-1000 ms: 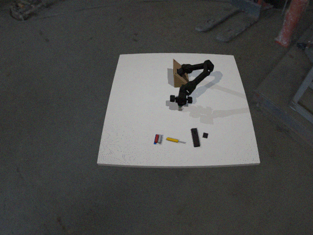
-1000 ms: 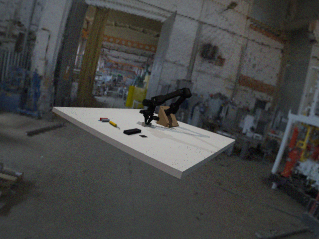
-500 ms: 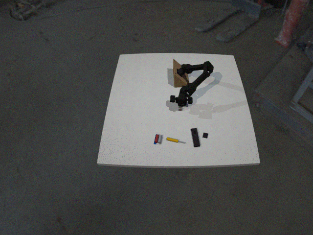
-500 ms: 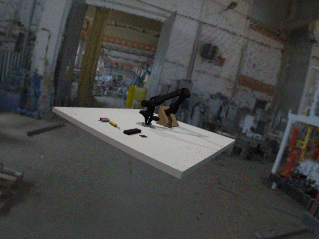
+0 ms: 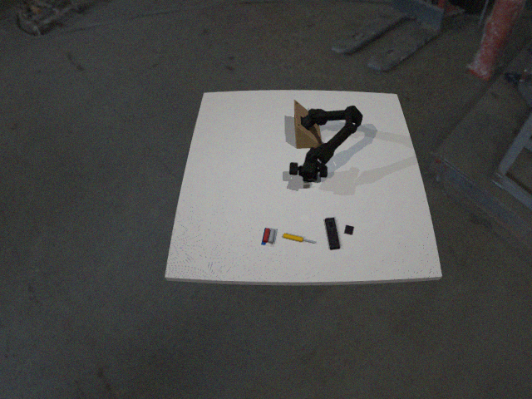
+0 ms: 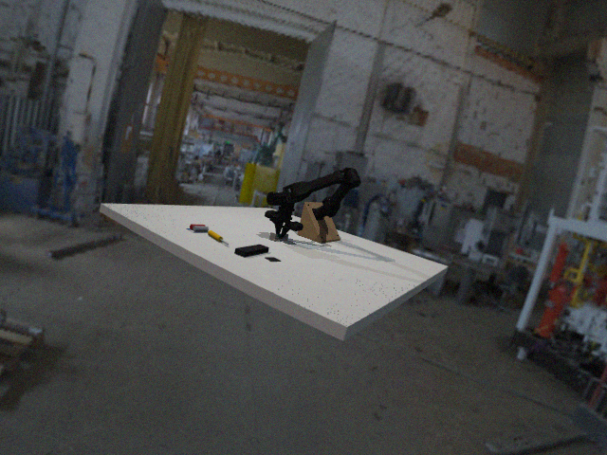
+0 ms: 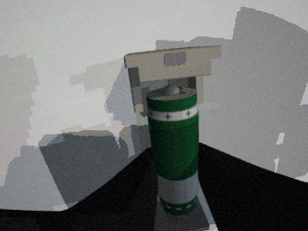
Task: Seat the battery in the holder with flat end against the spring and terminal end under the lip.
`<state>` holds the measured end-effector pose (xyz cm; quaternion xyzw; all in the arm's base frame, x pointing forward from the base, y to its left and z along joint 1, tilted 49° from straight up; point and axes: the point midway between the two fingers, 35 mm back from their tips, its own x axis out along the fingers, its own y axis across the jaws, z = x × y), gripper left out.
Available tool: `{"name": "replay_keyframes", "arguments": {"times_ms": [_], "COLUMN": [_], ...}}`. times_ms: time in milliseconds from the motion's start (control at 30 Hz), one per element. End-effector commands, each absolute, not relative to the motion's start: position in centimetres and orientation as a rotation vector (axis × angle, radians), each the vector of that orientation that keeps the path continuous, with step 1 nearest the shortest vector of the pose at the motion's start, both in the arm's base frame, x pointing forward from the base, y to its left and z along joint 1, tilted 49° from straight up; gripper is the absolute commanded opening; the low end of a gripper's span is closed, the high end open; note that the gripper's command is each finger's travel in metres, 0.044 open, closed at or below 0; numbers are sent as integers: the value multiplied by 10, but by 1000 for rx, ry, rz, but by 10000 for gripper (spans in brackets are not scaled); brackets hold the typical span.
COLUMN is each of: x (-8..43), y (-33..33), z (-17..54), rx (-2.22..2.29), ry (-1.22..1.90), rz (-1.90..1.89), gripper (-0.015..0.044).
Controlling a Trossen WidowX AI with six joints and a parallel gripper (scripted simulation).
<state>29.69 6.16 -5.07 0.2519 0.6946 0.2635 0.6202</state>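
Observation:
My gripper (image 5: pixel 308 182) (image 6: pixel 280 238) (image 7: pixel 173 153) is shut on the green battery (image 7: pixel 174 132), low over the table. In the wrist view the battery's plus-marked terminal end faces the lip and looks raised, its round end face showing; the silver-banded flat end points down and away. The battery looks tilted, not flat. The pale holder (image 7: pixel 197 63) lies under and beyond it, with its lip across the top. The terminal is just short of the lip in view; whether they touch I cannot tell. The spring is not clearly visible. The top and exterior views barely show the holder.
A red and grey item on blue (image 5: pixel 266 235) (image 6: pixel 198 227), a yellow screwdriver (image 5: pixel 293 237) (image 6: pixel 214 235), a black block (image 5: pixel 332 233) (image 6: pixel 251 250) and a small dark square (image 5: pixel 348 229) (image 6: pixel 272 259) lie away from the gripper. A wooden wedge (image 5: pixel 306 140) (image 6: pixel 311 227) stands at the arm's base.

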Motion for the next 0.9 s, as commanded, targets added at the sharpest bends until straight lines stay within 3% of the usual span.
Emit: {"name": "replay_keyframes", "arguments": {"times_ms": [0, 867], "x": [297, 309], "y": [63, 63], "z": [-51, -51], "rx": [578, 579], "ry": [1610, 1601], "rz": [609, 607], "gripper": [71, 71]}}
